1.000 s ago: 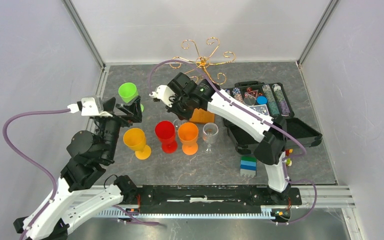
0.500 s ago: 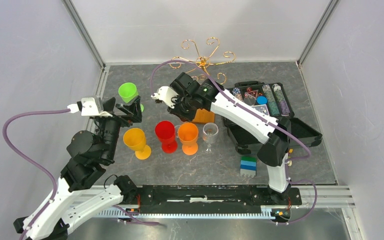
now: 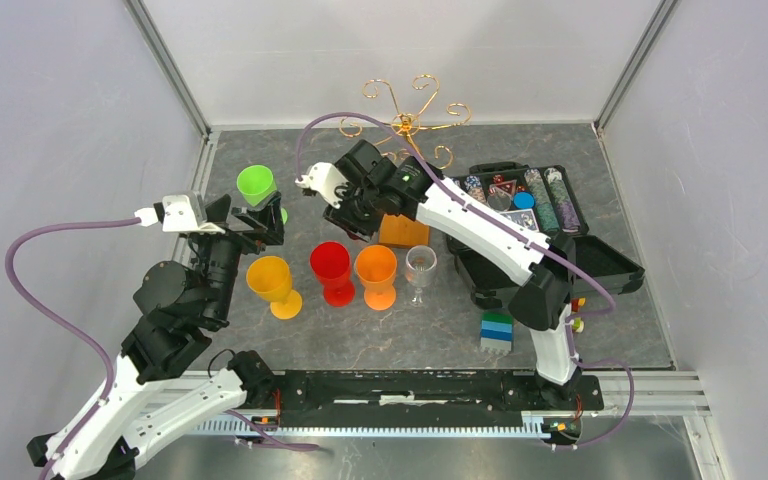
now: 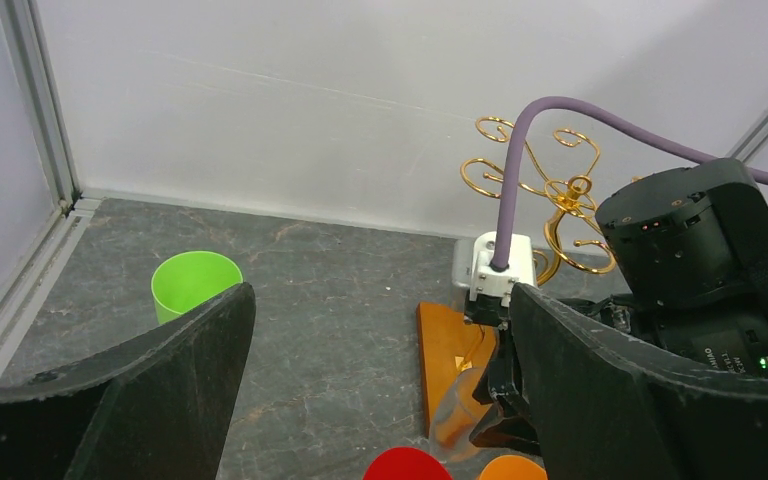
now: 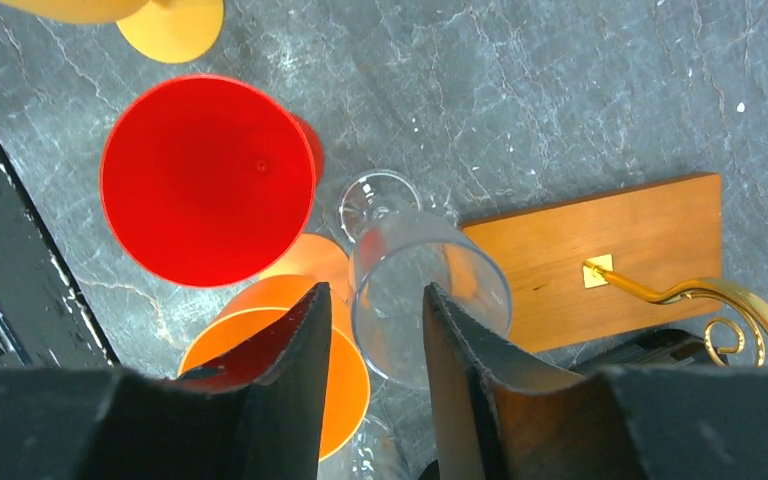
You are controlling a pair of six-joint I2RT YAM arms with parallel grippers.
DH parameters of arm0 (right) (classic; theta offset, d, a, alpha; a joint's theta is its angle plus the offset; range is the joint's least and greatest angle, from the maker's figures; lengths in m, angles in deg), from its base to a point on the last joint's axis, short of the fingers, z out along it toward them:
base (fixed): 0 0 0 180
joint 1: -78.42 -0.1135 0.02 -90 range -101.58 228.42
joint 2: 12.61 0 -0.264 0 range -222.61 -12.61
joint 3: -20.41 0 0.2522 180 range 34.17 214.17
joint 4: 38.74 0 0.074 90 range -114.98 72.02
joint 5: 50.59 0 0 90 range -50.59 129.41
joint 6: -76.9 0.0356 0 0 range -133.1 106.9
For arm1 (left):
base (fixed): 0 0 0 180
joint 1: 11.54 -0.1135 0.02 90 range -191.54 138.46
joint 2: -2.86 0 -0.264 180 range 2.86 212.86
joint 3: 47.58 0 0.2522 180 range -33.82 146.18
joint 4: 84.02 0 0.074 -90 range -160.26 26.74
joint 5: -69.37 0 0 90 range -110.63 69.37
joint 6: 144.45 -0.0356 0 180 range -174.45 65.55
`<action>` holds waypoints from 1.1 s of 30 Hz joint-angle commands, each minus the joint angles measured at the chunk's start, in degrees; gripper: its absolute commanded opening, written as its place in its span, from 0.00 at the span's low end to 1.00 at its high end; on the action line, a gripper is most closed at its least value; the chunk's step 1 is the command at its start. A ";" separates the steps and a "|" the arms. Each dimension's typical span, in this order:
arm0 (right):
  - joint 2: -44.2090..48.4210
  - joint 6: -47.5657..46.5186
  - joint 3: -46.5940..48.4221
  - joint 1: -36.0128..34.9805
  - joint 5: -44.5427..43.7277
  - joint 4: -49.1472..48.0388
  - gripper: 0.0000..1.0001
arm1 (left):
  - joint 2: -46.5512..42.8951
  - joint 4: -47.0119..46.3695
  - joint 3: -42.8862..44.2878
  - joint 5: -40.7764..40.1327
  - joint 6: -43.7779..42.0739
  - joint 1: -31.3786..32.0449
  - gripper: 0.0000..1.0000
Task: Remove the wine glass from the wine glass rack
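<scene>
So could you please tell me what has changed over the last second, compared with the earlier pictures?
The right gripper has risen slightly and begun to open, beside the gold wire rack on its wooden base. In the right wrist view a clear wine glass stands just beyond its fingers. The left gripper, the green cup and the red goblet have not moved.

The right gripper point(image 3: 348, 215) hangs low beside the rack point(image 3: 405, 125), just above the red goblet point(image 3: 331, 267). The orange goblet point(image 3: 376, 271) and a clear glass point(image 3: 420, 268) stand to its right; the left gripper point(image 3: 260, 222) sits beside a green cup point(image 3: 255, 184).
</scene>
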 commanded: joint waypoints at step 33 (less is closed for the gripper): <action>74.54 5.00 -56.61 0.43 -49.90 -47.09 0.75 | 1.83 34.37 10.32 -0.02 19.22 -0.25 1.00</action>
